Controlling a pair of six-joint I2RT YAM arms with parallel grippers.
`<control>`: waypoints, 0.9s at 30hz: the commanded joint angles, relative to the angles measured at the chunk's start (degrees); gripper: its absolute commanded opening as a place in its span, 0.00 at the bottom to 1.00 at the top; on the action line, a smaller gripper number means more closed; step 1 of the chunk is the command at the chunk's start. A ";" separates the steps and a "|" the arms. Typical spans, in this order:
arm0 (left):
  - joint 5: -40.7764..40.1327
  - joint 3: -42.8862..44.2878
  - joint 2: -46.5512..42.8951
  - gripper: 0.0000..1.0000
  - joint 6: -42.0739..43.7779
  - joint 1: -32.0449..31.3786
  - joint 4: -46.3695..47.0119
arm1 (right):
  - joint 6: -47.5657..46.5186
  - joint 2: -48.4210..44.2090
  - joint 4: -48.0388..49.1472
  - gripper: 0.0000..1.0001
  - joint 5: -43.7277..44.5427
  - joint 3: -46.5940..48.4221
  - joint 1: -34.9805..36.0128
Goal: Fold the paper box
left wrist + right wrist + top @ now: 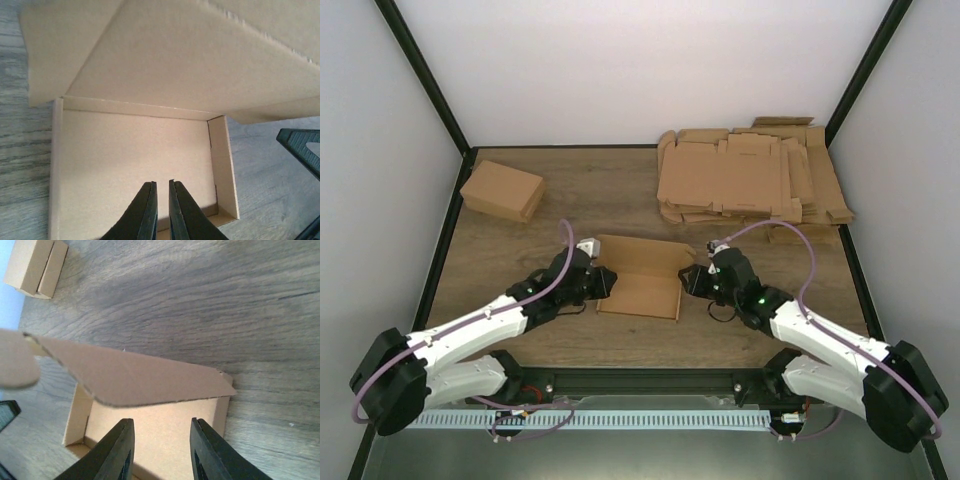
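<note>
Here, both arms stretched forward and inward from their bases at the near edge of the table (pixel 570 200), forearms low, wrists converging from opposite sides. On the left, the left gripper (pixel 604 283) brought up to the left short end of the paper box (pixel 638 292), aimed rightward along it. From the left wrist camera, fingers (pixel 145 212) drawn almost together above that end of the tray, only a thin slit between them and nothing visible in it. Contact with the cardboard impossible to judge.

On the right, the right gripper (pixel 689 280) set at the box's right short end, aimed leftward. From its own camera, fingers (pixel 117 450) clearly parted, bare tray floor showing through the gap, nothing held.

Between the two grippers, in the middle of the table and nearer the front than the back, the box resting as a shallow tray, open side up. Long axis left to right across the table, short ends facing the grippers. Low side walls standing upright along the edges. Lid panel hinged on the far long edge, raised and tilted, not shut down over the tray.

Well apart at far left, another closed brown box (pixel 502 190). At far right, a thick pile of flat cardboard blanks (pixel 750 175).
</note>
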 commanded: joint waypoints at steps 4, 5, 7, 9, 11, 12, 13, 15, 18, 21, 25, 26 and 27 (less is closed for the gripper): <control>1.10 1.10 0.19 0.14 0.44 -0.38 0.37 | 2.46 0.88 0.34 0.35 -0.82 2.87 0.63; -0.03 2.04 -0.31 0.19 1.20 -0.38 -1.32 | 1.22 0.81 -0.18 0.36 0.06 3.26 0.65; -3.19 3.37 -1.55 0.33 2.78 -0.19 -5.05 | -1.11 0.58 -1.12 0.39 1.59 3.89 0.63; -3.49 4.21 -2.26 0.49 5.58 1.62 -7.33 | -3.68 0.53 -1.62 0.44 2.11 4.64 0.63; -1.70 4.83 -2.33 0.65 8.89 4.43 -8.56 | -6.23 0.61 -2.45 0.50 2.47 5.63 0.63; -0.07 4.99 -2.25 0.72 10.65 5.82 -8.50 | -7.95 0.54 -2.77 0.54 2.45 6.13 0.67; 1.51 5.12 -2.17 0.77 12.32 7.06 -8.17 | -10.05 0.51 -3.28 0.57 2.12 6.63 0.64; 4.61 5.35 -1.86 0.83 14.88 9.10 -7.47 | -13.82 0.30 -4.49 0.69 1.49 7.76 0.63; 7.55 5.70 -1.07 0.87 18.47 11.90 -6.79 | -18.41 0.16 -5.75 0.86 1.06 8.96 0.57; 9.74 6.20 0.56 0.88 21.89 13.96 -5.54 | -21.27 1.57 -7.32 0.88 1.23 10.27 0.41; 10.94 7.60 3.39 0.86 25.43 14.38 -4.31 | -22.51 3.15 -6.43 0.82 -0.45 10.71 -0.21; 11.10 8.14 4.12 0.84 26.10 14.38 -4.28 | -22.46 3.10 -5.90 0.79 -0.67 10.67 -0.35; 11.31 8.68 4.92 0.83 26.71 14.38 -4.28 | -22.43 3.13 -5.45 0.77 -0.66 10.55 -0.46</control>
